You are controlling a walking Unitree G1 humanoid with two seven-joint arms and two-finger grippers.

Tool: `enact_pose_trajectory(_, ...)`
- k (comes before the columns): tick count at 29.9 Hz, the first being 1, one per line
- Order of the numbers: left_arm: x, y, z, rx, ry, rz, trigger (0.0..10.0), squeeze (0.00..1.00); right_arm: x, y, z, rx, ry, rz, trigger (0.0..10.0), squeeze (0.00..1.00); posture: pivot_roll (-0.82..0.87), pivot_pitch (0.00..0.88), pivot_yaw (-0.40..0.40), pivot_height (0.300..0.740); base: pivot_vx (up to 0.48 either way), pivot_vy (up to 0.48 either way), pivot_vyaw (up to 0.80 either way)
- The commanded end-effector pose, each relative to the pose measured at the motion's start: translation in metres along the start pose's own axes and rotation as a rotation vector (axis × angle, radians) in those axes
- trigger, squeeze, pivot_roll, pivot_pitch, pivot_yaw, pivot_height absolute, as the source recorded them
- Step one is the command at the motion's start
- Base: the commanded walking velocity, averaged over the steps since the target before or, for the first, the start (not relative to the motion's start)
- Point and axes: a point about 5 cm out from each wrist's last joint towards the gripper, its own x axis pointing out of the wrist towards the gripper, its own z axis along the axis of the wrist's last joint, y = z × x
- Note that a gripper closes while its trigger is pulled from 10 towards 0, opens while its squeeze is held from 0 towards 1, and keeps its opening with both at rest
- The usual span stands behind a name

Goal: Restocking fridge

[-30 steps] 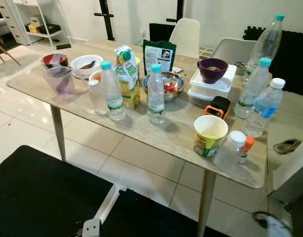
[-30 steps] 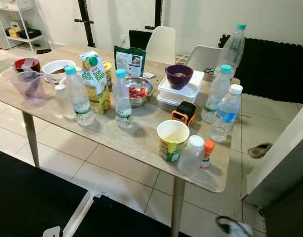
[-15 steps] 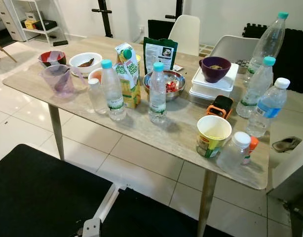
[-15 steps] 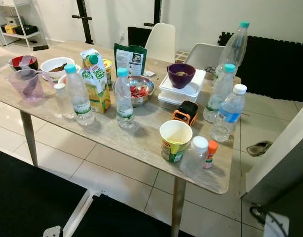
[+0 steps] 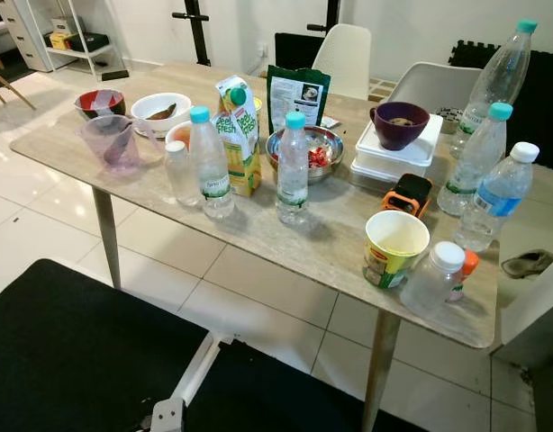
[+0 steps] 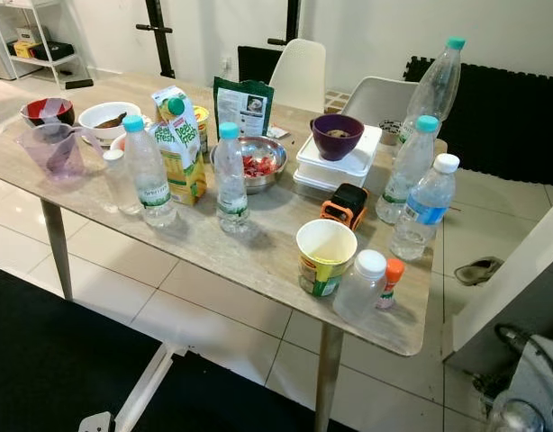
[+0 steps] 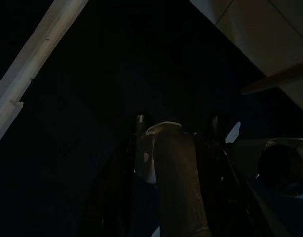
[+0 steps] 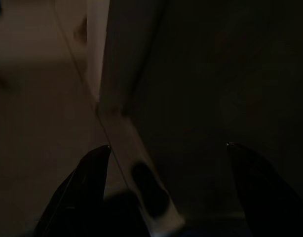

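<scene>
Across the middle of the frame a long wooden table (image 5: 285, 243) carries the food and drink: a juice carton (image 5: 236, 135) left of centre, with two water bottles beside it, one (image 5: 211, 165) just to its left and another (image 5: 293, 168) to its right in front of a metal bowl (image 5: 316, 148) of something red. At the right end stand three more bottles (image 5: 479, 160), a paper cup (image 5: 395, 248) and a small clear jar (image 5: 431, 278) near the table edge. A purple bowl (image 5: 399, 124) sits on stacked white containers (image 5: 394, 155). In its dim wrist view the right gripper (image 8: 166, 163) hangs over the floor, its two fingers well apart. In the other wrist view the left gripper (image 7: 176, 123) is dim, but its jaws stand apart
</scene>
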Motion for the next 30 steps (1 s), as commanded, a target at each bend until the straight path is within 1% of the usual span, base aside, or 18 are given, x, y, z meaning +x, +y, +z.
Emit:
enact_pose_trajectory(1, -0.001, -0.002, -0.008, -0.006, 0.027, -0.004, 10.0, 0.0, 0.001, -0.003, 0.004, 0.042, -0.016, -0.007, 10.0, 1.0, -0.01, 0.064, 0.006, 0.74, 0.0, 0.0, 0.0)
enact_pose_trajectory(2, -0.001, -0.002, -0.008, -0.006, 0.027, -0.004, 10.0, 0.0, 0.001, -0.003, 0.004, 0.042, -0.016, -0.007, 10.0, 1.0, -0.01, 0.064, 0.006, 0.74, 0.0, 0.0, 0.0)
enact_pose_trajectory(3, -0.001, -0.001, -0.008, -0.005, 0.029, -0.004, 10.0, 0.0, 0.004, -0.004, 0.016, 0.13, -0.042, 0.0, 10.0, 0.0, -0.01, 0.065, 0.007, 0.74, 0.0, 0.0, 0.0)
enact_pose_trajectory(5, -0.001, 0.0, -0.008, -0.003, 0.03, -0.005, 10.0, 0.0, 0.009, -0.003, 0.042, 0.311, -0.114, 0.052, 10.0, 0.0, -0.01, 0.061, 0.005, 0.74, 0.0, 0.0, 0.0)
enact_pose_trajectory(7, -0.001, 0.0, -0.007, 0.001, 0.03, -0.008, 10.0, 0.0, 0.011, -0.001, 0.061, 0.433, -0.18, 0.107, 10.0, 0.0, -0.01, 0.061, 0.005, 0.74, 0.0, 0.0, 0.0)
enact_pose_trajectory(10, -0.001, -0.001, -0.006, 0.004, 0.029, -0.012, 10.0, 0.0, 0.011, 0.002, 0.079, 0.529, -0.245, 0.171, 10.0, 0.0, -0.01, 0.057, 0.004, 0.74, 0.0, 0.0, 0.0)
enact_pose_trajectory(11, -0.001, -0.001, -0.006, 0.004, 0.029, -0.012, 10.0, 0.0, 0.011, 0.002, 0.079, 0.529, -0.245, 0.171, 10.0, 0.0, -0.01, 0.057, 0.004, 0.74, 0.0, 0.0, 0.0)
enact_pose_trajectory(13, 0.0, -0.002, -0.006, 0.006, 0.028, -0.016, 10.0, 0.0, 0.009, 0.007, 0.097, 0.61, -0.315, 0.249, 10.0, 0.0, -0.01, 0.056, 0.004, 0.74, 0.0, 0.0, 0.0)
enact_pose_trajectory(14, 0.0, -0.002, -0.006, 0.006, 0.028, -0.016, 10.0, 0.0, 0.009, 0.007, 0.097, 0.61, -0.315, 0.249, 10.0, 0.0, -0.01, 0.056, 0.004, 0.74, 0.0, 0.0, 0.0)
enact_pose_trajectory(17, 0.0, -0.004, -0.006, 0.009, 0.028, -0.022, 10.0, 0.0, 0.005, 0.018, 0.129, 0.795, -0.425, 0.436, 10.0, 0.0, -0.01, 0.058, 0.006, 0.74, 0.0, 0.0, 0.0)
enact_pose_trajectory(19, 0.0, -0.004, -0.006, 0.009, 0.028, -0.022, 10.0, 0.0, 0.003, 0.019, 0.135, 0.832, -0.447, 0.476, 10.0, 0.0, -0.01, 0.058, 0.006, 0.74, 0.0, 0.0, 0.0)
enact_pose_trajectory(20, 0.0, -0.003, -0.007, 0.008, 0.03, -0.022, 10.0, 0.0, -0.002, 0.025, 0.154, 0.943, -0.513, 0.625, 10.0, 0.0, -0.01, 0.06, 0.005, 0.74, 0.0, 0.0, 0.0)
enact_pose_trajectory(21, 0.0, -0.003, -0.007, 0.008, 0.03, -0.022, 10.0, 0.0, -0.002, 0.025, 0.154, 0.943, -0.513, 0.625, 10.0, 0.0, -0.01, 0.06, 0.005, 0.74, 0.0, 0.0, 0.0)
enact_pose_trajectory(22, -0.001, -0.003, -0.007, 0.007, 0.031, -0.022, 10.0, 0.0, -0.004, 0.026, 0.161, 0.977, -0.542, 0.682, 10.0, 0.0, -0.01, 0.06, 0.005, 0.74, 0.0, 0.0, 0.0)
enact_pose_trajectory(23, -0.001, -0.003, -0.008, 0.006, 0.032, -0.022, 10.0, 0.0, -0.009, 0.028, 0.172, 1.045, -0.591, 0.801, 10.0, 0.0, -0.01, 0.06, 0.005, 0.74, 0.0, 0.0, 0.0)
enact_pose_trajectory(26, -0.001, -0.003, -0.008, 0.006, 0.033, -0.022, 10.0, 0.0, -0.014, 0.028, 0.184, 1.108, -0.644, 0.907, 10.0, 0.0, -0.01, 0.063, 0.005, 0.74, 0.0, 0.0, 0.0)
enact_pose_trajectory(28, -0.001, -0.003, -0.009, 0.006, 0.033, -0.023, 10.0, 0.0, -0.018, 0.028, 0.19, 1.134, -0.673, 0.965, 10.0, 0.0, -0.01, 0.063, 0.005, 0.74, 0.0, 0.0, 0.0)
enact_pose_trajectory(30, -0.001, -0.004, -0.009, 0.004, 0.033, -0.025, 10.0, 0.0, -0.027, 0.031, 0.195, 1.108, -0.72, 1.119, 10.0, 0.0, -0.01, 0.063, 0.005, 0.74, 0.0, 0.0, 0.0)
